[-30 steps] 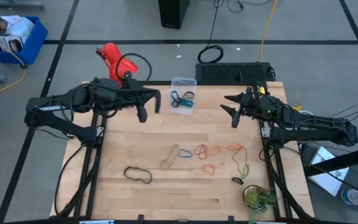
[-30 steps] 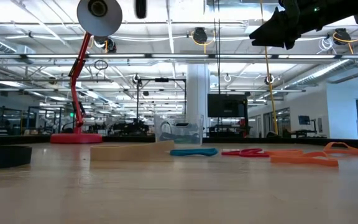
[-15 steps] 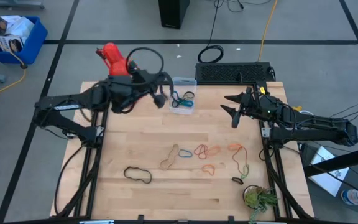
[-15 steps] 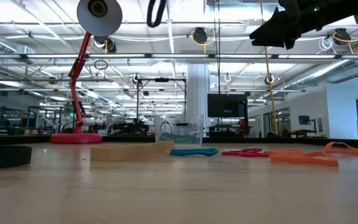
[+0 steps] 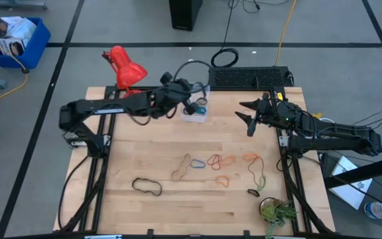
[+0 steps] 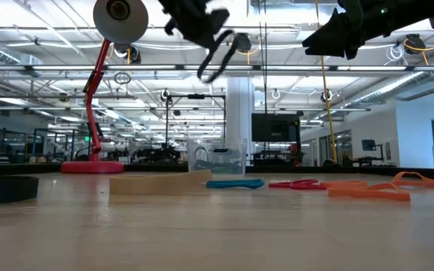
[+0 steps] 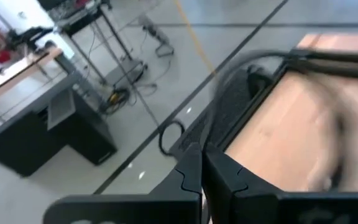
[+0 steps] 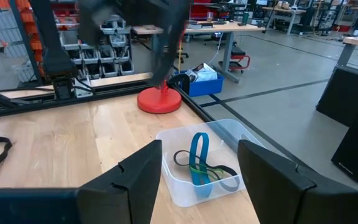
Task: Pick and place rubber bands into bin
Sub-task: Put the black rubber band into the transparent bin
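Clear plastic, one bin point(image 5: 195, 106) is sitting at the table's far edge, holding a blue band point(image 8: 197, 155) plus dark and olive loops; roughly eight rubber bands point(image 5: 215, 161), thin floppy loops in black, tan, blue, red, orange and green, are lying on the wood; left gripper point(image 5: 192, 105) is hanging over the bin, fingers closed on a black band point(image 6: 215, 56); right gripper point(image 5: 247, 114) is waiting nearby, fingers spread.
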Controlling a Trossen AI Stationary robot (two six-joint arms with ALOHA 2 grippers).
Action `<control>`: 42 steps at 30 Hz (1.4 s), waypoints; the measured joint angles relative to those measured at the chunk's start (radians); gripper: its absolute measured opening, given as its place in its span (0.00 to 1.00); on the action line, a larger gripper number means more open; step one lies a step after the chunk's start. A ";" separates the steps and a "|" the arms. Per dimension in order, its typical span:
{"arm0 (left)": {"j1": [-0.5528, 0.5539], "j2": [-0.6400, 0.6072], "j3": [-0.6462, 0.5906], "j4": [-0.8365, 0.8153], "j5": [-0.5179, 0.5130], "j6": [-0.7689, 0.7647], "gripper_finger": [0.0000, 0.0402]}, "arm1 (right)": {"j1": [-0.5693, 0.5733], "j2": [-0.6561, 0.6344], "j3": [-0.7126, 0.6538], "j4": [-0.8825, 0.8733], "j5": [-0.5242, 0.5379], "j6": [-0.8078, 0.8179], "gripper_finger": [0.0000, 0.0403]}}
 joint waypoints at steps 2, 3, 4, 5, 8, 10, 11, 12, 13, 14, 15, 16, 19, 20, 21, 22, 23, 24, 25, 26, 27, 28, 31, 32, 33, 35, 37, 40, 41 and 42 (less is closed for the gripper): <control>0.022 0.033 0.000 0.012 0.003 -0.011 0.01 | 0.000 0.000 0.000 0.000 0.000 0.000 0.52; 0.034 0.048 0.000 0.013 0.011 -0.020 0.02 | 0.000 0.000 0.000 0.000 0.000 0.000 0.52; 0.045 0.063 0.000 0.013 0.024 -0.029 0.02 | 0.000 0.000 0.000 0.000 0.000 0.000 0.52; 0.055 0.080 0.000 0.014 0.039 -0.037 0.02 | 0.000 0.000 0.000 0.000 0.000 0.000 0.52; 0.080 0.124 0.000 0.021 0.054 -0.043 0.01 | 0.000 0.000 0.000 0.000 0.002 0.000 0.52; 0.093 0.151 0.000 0.035 0.054 -0.050 0.01 | 0.000 0.000 0.000 0.000 0.002 0.000 0.52; 0.099 0.165 0.000 0.036 0.055 -0.058 0.02 | 0.000 0.000 0.000 0.000 0.002 0.000 0.52; 0.105 0.177 0.000 0.034 0.056 -0.064 0.02 | 0.000 0.000 0.000 0.000 0.002 0.000 0.52; 0.111 0.191 0.000 0.032 0.062 -0.067 0.02 | 0.000 0.000 0.000 0.000 0.003 0.000 0.52; 0.118 0.204 0.000 0.031 0.073 -0.074 0.01 | 0.000 0.000 0.000 0.000 0.003 0.000 0.52; 0.124 0.216 0.000 0.031 0.088 -0.085 0.01 | 0.000 0.000 0.000 -0.001 0.003 0.000 0.52; 0.130 0.227 0.000 0.031 0.102 -0.095 0.01 | 0.000 0.000 0.000 -0.003 0.003 0.000 0.52; 0.145 0.264 0.000 0.033 0.106 -0.112 0.02 | 0.000 0.000 0.000 -0.005 0.003 0.000 0.52; 0.150 0.277 0.000 0.031 0.108 -0.114 0.02 | 0.000 0.000 0.000 -0.007 0.003 0.000 0.52; 0.155 0.289 0.000 0.029 0.113 -0.114 0.01 | 0.000 0.000 0.000 -0.007 0.004 0.000 0.52; 0.160 0.300 0.000 0.023 0.121 -0.117 0.01 | 0.000 0.000 0.000 -0.007 0.004 0.000 0.52; 0.163 0.311 0.000 0.022 0.134 -0.123 0.01 | 0.000 0.000 0.000 -0.008 0.004 0.000 0.52; 0.167 0.321 0.000 0.023 0.148 -0.132 0.01 | 0.000 0.000 0.000 -0.008 0.004 0.000 0.52; 0.170 0.332 0.000 0.022 0.162 -0.141 0.02 | 0.000 0.000 0.000 -0.008 0.004 0.000 0.52; 0.172 0.342 0.000 0.022 0.170 -0.148 0.02 | 0.000 0.000 0.000 -0.008 0.004 0.000 0.52; 0.173 0.352 0.000 0.022 0.181 -0.155 0.03 | 0.000 0.000 0.000 -0.008 0.004 0.000 0.52; 0.174 0.361 0.000 0.022 0.190 -0.162 0.03 | 0.000 0.000 0.000 -0.008 0.004 0.000 0.52; 0.172 0.379 0.000 0.017 0.220 -0.166 0.03 | 0.000 0.000 0.000 -0.008 0.004 0.000 0.52; 0.173 0.381 0.000 0.013 0.229 -0.166 0.03 | 0.000 0.000 0.000 -0.008 0.004 0.000 0.52; 0.172 0.381 0.000 0.005 0.238 -0.166 0.02 | 0.000 0.000 0.000 -0.008 0.004 0.000 0.52; 0.173 0.379 0.000 0.004 0.250 -0.166 0.02 | 0.000 0.000 0.000 -0.008 0.004 0.000 0.52; 0.173 0.379 0.000 0.004 0.257 -0.166 0.02 | 0.000 0.000 0.000 -0.009 0.003 0.000 0.52; 0.173 0.379 0.000 0.005 0.256 -0.155 0.07 | 0.000 0.000 0.000 -0.008 0.003 0.000 0.52; 0.173 0.379 0.000 0.006 0.256 -0.150 0.08 | 0.000 0.000 0.000 -0.009 0.003 0.000 0.52; 0.173 0.379 0.000 0.006 0.256 -0.150 0.10 | 0.000 0.000 0.000 -0.009 0.002 0.000 0.52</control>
